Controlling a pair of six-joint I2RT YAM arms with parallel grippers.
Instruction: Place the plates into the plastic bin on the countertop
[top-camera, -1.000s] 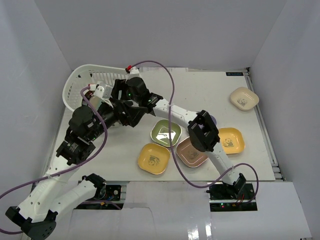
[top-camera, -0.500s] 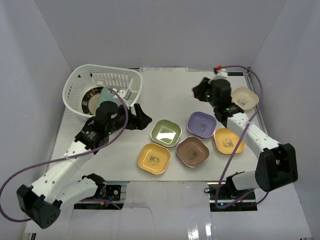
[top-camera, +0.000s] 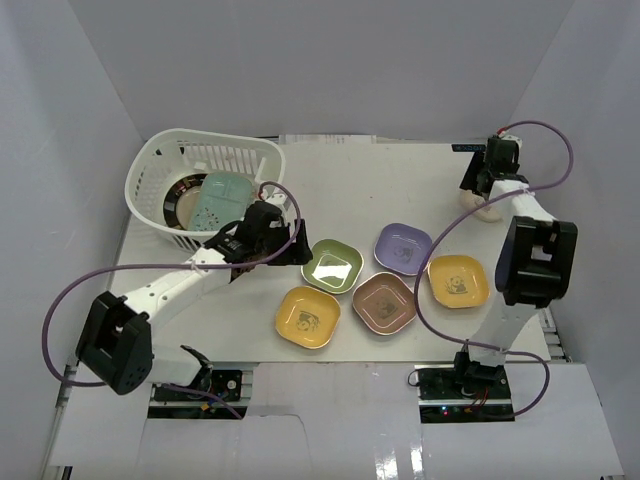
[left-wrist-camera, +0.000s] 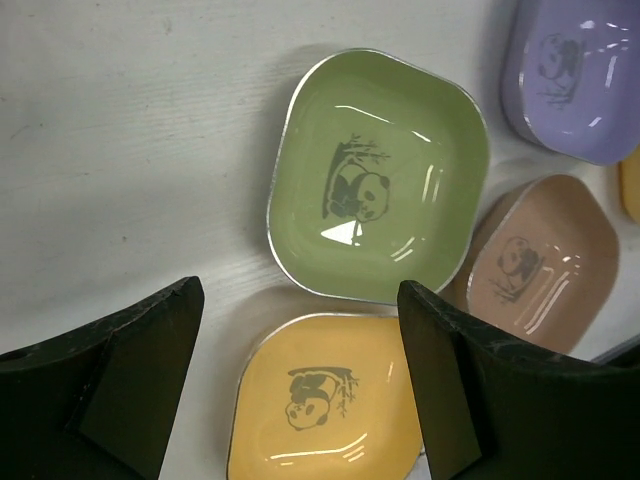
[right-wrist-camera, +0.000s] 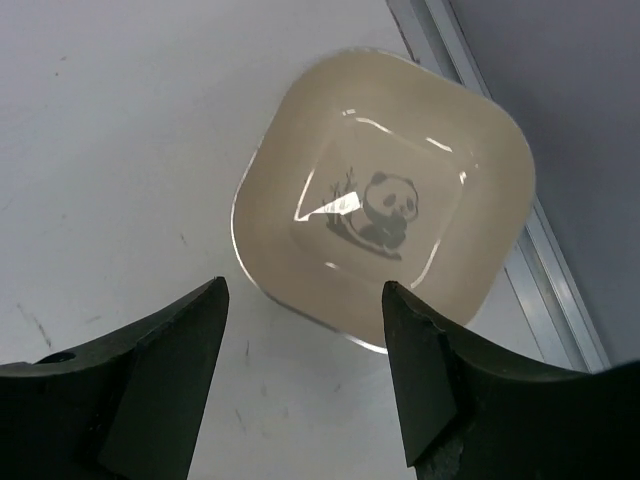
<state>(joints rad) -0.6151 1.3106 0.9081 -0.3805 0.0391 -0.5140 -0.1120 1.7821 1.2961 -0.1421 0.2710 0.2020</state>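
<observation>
**Loading partly done; next picks lined up**

On the counter (top-camera: 400, 190), the bin (top-camera: 150, 170) at far left holds a round plate (top-camera: 180, 195) and a mint dish (top-camera: 220, 200). The left end effector (left-wrist-camera: 300, 290) hangs wide and empty over the green dish (left-wrist-camera: 380, 190) and yellow dish (left-wrist-camera: 320, 400), apparently lining up a pick. The right end effector (right-wrist-camera: 302, 290), less wide and empty, hovers above the cream dish (right-wrist-camera: 385, 240) at the far right edge.

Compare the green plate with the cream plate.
The green plate is olive green; the cream plate is pale beige. The green plate sits crowded by the yellow plate and brown-pink plate; the cream plate lies alone beside the edge rail. Both are glossy rounded squares with a panda print, lying flat on the countertop.
</observation>
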